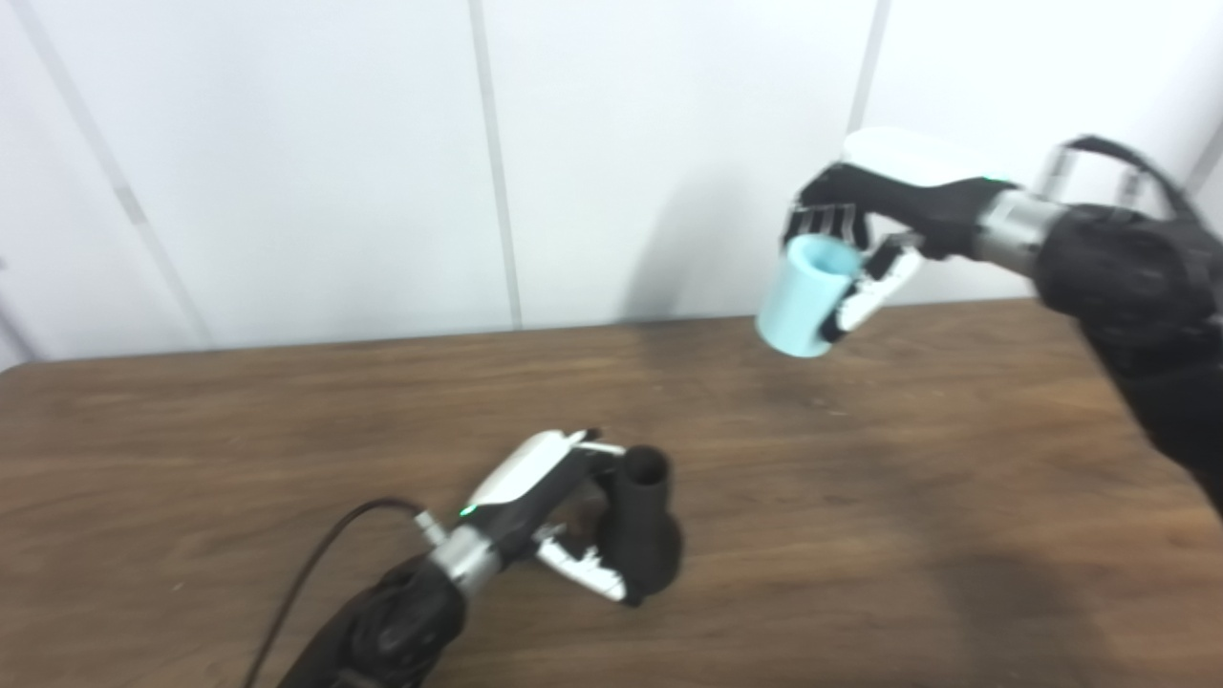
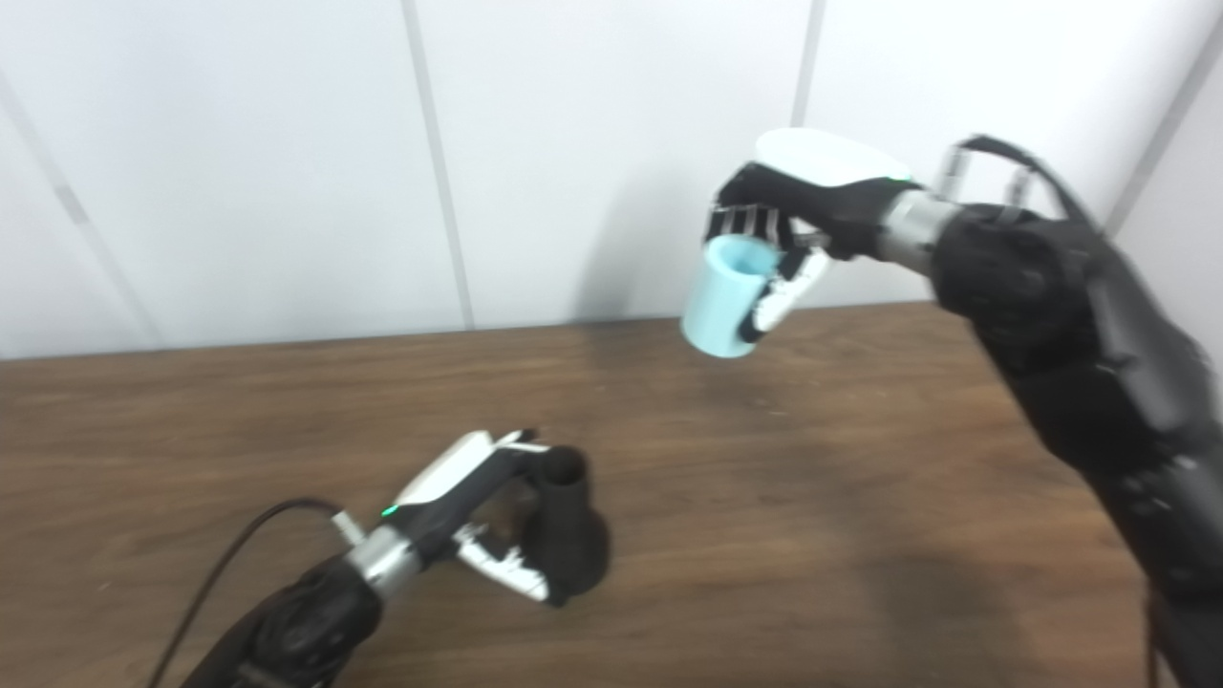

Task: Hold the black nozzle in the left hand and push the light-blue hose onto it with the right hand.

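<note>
The black nozzle (image 1: 642,521) stands upright on the brown table, narrow open end up, wider base below. My left hand (image 1: 554,516) is wrapped around it from the left, fingers behind its neck and thumb at its base. High at the right, my right hand (image 1: 860,239) is shut on the light-blue hose (image 1: 805,298), a short pale tube tilted with its lower end pointing down-left. The hose hangs well above the table, far up and to the right of the nozzle. In the right eye view the nozzle (image 2: 566,530) and hose (image 2: 728,298) show the same gap.
The wooden table (image 1: 860,497) spreads across the lower picture, with a white panelled wall (image 1: 334,162) behind its far edge. A black cable (image 1: 315,559) trails from my left forearm over the table at the lower left.
</note>
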Robot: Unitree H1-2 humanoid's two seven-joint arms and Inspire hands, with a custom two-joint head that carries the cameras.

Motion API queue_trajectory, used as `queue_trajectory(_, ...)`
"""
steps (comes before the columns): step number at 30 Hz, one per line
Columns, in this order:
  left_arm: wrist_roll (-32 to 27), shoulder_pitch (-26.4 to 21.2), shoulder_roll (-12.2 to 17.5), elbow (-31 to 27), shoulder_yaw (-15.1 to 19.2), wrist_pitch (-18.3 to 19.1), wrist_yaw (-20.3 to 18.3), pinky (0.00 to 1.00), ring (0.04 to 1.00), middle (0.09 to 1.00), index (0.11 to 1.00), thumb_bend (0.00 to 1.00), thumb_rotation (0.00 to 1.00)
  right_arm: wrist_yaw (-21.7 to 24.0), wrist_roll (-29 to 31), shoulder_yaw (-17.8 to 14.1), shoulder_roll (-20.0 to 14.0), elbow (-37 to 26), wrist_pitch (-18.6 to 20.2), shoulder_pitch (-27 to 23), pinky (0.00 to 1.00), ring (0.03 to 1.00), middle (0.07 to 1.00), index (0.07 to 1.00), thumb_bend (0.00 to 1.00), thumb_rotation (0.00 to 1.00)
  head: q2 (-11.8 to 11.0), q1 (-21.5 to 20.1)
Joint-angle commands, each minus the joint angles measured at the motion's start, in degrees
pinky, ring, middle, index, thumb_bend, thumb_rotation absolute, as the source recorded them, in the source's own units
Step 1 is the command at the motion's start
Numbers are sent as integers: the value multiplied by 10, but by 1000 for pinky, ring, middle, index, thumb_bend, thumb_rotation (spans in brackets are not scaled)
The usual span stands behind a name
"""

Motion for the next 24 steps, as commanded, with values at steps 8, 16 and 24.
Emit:
queue_trajectory(8,27,18,-14,21,-44,51,-59,1000,610,517,467,523,0,62,29,10,6,-89,52,-56,352,423,486,510,500,0,9,22)
queue_trajectory(16,32,19,-20,23,-43,48,-52,1000,614,517,467,523,0,73,34,24,19,-106,52,-68,337,420,476,528,498,0,12,20)
queue_trajectory(24,34,22,-23,23,-44,47,-51,1000,614,517,467,523,0,76,23,38,28,-112,49,-68,331,424,473,531,498,0,8,49)
